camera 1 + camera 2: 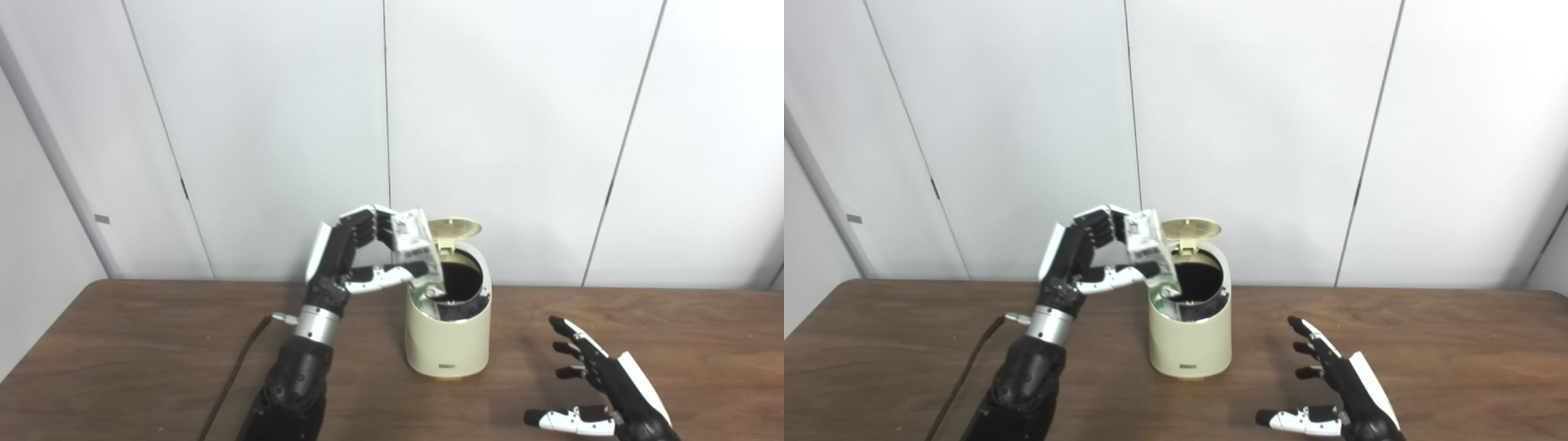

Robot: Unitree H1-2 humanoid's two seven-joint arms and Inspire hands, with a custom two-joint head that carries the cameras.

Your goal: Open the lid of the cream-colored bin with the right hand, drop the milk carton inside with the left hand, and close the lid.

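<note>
The cream-colored bin [448,343] stands mid-table with its round lid [454,229] tipped up at the back, showing a dark inside. My left hand [355,257] is raised at the bin's left rim, shut on the white and green milk carton [420,257]. The carton is tilted, its lower end just above the bin's left rim. My right hand [603,383] hovers low over the right front of the table, open, fingers spread, apart from the bin. In the right eye view the bin [1190,340], carton [1153,254] and right hand [1338,389] show the same layout.
A brown wooden table [153,343] carries everything. A dark cable [236,370] runs along the table beside my left arm. White wall panels [490,122] stand close behind the table's far edge.
</note>
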